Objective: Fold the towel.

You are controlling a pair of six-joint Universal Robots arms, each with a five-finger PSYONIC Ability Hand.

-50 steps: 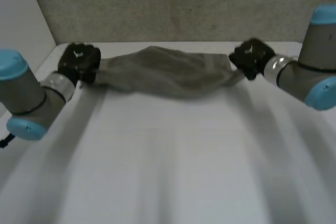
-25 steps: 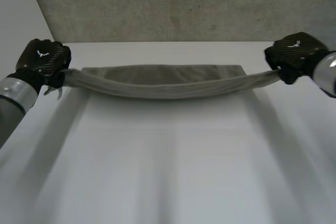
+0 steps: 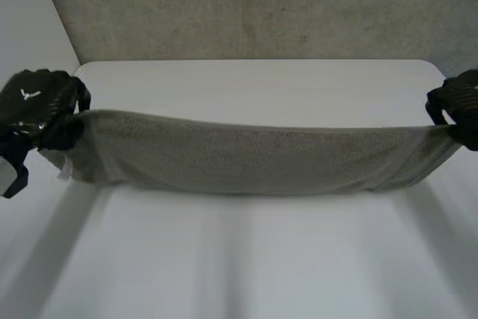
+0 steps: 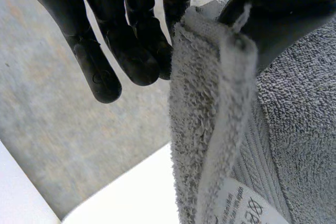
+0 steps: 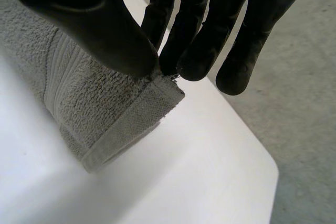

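Two black hands hold one cloth stretched between them over the white desk [image 3: 254,259], which spreads wide across the head view, with a grey speckled wall [image 3: 246,5] rising behind its far edge. The grey-green terry towel [image 3: 246,158] hangs as a long band from one side of the desk to the other. Its top edge dips a little towards the middle and its ends are drawn up to the hands. Whether its lower edge touches the desk cannot be told.

At the towel's left end sits the left hand [image 3: 37,106], back turned up towards the camera and partly cut by the view's edge. In its own wrist view the thumb presses a doubled edge of the towel against the nearest of the fingers [image 4: 105,72]. The other fingers reach out almost straight beside the cloth, clear of it.

At the towel's right end the right hand [image 3: 457,106] is mostly cut off, only its knuckle side showing in the head view. Its wrist view shows the thumb and the tips of nearly straight fingers pinching a hemmed corner of the towel, and the corner's point juts out just past the pinch, above the desk.

Sewn into the towel near the left hand is a small white care label [image 4: 239,205], half cut off, its print too small to read.
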